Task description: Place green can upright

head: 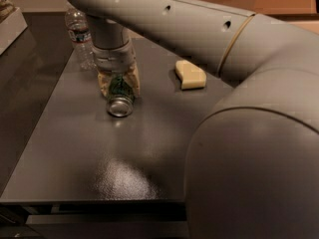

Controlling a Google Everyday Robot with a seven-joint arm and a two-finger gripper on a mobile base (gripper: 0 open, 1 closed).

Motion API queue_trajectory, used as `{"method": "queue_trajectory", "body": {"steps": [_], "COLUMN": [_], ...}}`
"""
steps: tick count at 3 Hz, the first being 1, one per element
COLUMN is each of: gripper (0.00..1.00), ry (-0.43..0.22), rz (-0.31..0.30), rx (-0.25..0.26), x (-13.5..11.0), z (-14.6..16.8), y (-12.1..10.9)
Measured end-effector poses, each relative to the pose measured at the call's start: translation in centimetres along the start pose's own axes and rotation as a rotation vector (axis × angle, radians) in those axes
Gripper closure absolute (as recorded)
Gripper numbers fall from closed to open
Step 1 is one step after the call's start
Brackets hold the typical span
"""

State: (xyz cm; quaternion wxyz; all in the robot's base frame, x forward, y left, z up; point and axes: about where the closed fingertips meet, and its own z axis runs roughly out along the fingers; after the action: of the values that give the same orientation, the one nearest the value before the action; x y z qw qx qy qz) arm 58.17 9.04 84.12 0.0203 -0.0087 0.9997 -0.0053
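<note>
The green can point(119, 98) lies on its side on the dark table point(124, 153), its silver end facing the camera. My gripper point(118, 83) reaches down from the arm above. Its two tan fingers point(132, 81) are closing on both sides of the can's body. The can still rests on the tabletop. The far end of the can is hidden behind the gripper.
A clear plastic water bottle point(79, 39) stands upright just behind and left of the gripper. A pale yellow sponge-like block point(190, 74) lies to the right. My large grey arm point(239, 108) fills the right side of the view. A box edge point(10, 24) sits at far left.
</note>
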Motion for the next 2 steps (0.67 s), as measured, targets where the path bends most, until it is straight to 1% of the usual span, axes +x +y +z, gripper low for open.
{"method": "queue_trajectory", "body": {"steps": [1,2], "gripper": [0.87,1.00], "ry": [-0.064,-0.190], "rz": [-0.043,-0.121], "rx": [-0.042,-0.107], "x": [0.0,0.1], "z": [-1.7,-4.7], "y": [-0.5,-1.3]}}
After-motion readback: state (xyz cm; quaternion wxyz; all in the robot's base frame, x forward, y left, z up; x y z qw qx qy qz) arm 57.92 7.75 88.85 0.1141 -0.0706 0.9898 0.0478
